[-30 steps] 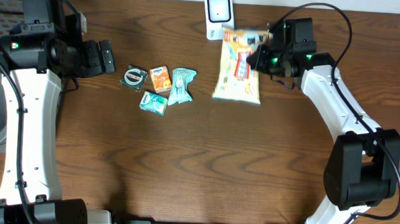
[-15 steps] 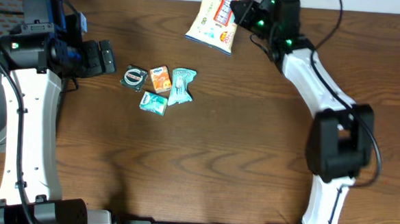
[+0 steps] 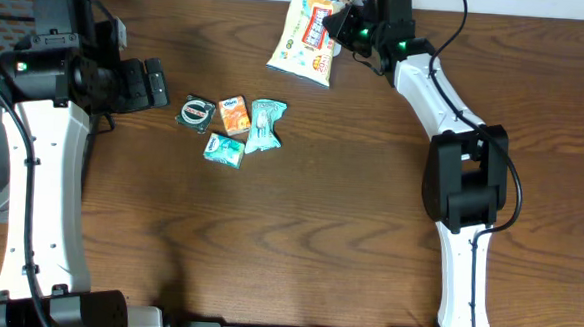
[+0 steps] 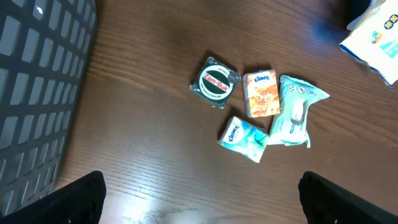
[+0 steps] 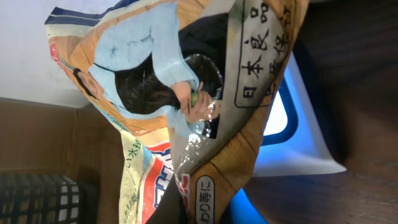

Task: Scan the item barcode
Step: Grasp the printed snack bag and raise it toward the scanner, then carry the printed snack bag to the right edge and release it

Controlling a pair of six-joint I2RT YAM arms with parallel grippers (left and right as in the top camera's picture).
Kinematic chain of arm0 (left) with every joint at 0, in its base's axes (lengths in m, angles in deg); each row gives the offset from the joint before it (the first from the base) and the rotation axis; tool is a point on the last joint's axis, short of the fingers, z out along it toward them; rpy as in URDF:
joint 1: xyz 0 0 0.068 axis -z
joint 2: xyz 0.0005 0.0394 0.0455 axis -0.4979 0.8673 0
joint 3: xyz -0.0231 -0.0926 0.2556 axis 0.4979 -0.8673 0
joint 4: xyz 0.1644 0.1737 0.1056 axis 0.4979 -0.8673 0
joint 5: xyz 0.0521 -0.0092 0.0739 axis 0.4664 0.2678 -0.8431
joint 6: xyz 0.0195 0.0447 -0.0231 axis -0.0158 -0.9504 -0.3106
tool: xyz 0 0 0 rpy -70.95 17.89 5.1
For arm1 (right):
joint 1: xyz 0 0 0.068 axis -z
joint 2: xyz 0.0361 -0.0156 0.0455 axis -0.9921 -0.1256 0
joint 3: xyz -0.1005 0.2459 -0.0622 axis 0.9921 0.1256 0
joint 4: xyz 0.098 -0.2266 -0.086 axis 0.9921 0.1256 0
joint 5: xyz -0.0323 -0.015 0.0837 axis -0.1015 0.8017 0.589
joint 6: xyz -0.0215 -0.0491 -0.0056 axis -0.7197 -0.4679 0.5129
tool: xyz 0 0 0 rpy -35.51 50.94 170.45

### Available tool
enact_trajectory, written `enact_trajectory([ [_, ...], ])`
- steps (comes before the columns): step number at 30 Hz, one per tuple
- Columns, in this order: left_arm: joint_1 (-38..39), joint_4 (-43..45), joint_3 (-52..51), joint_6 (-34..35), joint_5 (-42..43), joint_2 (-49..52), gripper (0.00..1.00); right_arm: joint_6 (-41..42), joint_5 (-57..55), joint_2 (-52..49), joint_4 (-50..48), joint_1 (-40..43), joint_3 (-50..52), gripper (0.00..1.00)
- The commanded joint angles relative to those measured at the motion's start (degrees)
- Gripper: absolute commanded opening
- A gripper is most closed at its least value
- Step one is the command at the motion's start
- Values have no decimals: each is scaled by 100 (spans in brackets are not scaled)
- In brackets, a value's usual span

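Observation:
A large snack bag (image 3: 305, 32) printed in cream, red and orange hangs tilted at the table's back edge. My right gripper (image 3: 353, 25) is shut on its right end. The right wrist view is filled by the crumpled bag (image 5: 186, 93), and behind it stands the white scanner (image 5: 311, 146), glowing blue. From overhead the scanner is hidden by the bag. My left gripper (image 3: 157, 82) is open at the left, apart from everything, its black fingertips (image 4: 81, 199) at the bottom corners of the left wrist view.
Left of centre lie a square Zam-Buk packet (image 3: 196, 112), an orange Kleenex pack (image 3: 235, 113), a teal packet (image 3: 265, 124) and a teal Kleenex pack (image 3: 224, 149). A dark mesh basket (image 4: 37, 81) stands at the far left.
The right arm has swung the snack bag left and toward the back edge, from beside the scanner to over it. The left arm has not moved.

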Motion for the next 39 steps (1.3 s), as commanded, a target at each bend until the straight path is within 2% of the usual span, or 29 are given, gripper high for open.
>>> enact_trajectory([
  [1, -2, -2, -15, 50, -13, 20, 98, -424, -7, 229, 238, 352, -264, 1],
  [9, -2, -2, -15, 50, -13, 20, 98, -2608, -1248, 1082, 2603, 1781, -275, 1],
  [15, -2, -2, -15, 50, -13, 20, 98, -3654, -2424, 1108, 3606, 2752, -271, 1],
  [16, -2, -2, -15, 50, -13, 20, 98, -4024, -2817, 1099, 3851, 3104, -271, 1],
  [18, -4, -2, -15, 50, -13, 20, 98, -4089, -3226, 1099, 3963, 3375, -271, 2],
  [19, -2, -2, -15, 50, -13, 20, 98, -4089, -3366, 1099, 4002, 3486, -271, 14],
  [20, -2, -2, -15, 50, -13, 20, 98, -4089, -3432, 1099, 4052, 3613, -271, 53],
  [21, -2, -2, -15, 50, -13, 20, 98, -4087, -3421, 1099, 4103, 3692, -271, 80],
  [22, -2, -2, -15, 50, -13, 20, 98, -4087, -3423, 1099, 4212, 3801, -271, 99],
  [27, -4, -2, -15, 50, -13, 20, 98, -4089, -3154, 1099, 4433, 3766, -271, 99],
  [31, -2, -2, -15, 50, -13, 20, 98, -4087, -1746, 1099, 4562, 3563, -271, 99],
  [32, -2, -2, -15, 50, -13, 20, 98, -4087, -1368, 1099, 4627, 3508, -269, 94],
  [34, -4, -2, -15, 50, -13, 20, 98, -4087, -931, 1097, 4778, 3338, -232, 75],
  [35, -2, -2, -15, 50, -13, 20, 98, -4087, -1043, 1097, 4782, 3252, -157, 65],
  [37, -2, -2, -15, 50, -13, 20, 98, -4085, -1445, 1097, 4732, 3150, -4, 59],
  [39, -2, -2, -15, 50, -13, 20, 98, -3985, -2011, 1097, 4603, 3082, 271, 46],
])
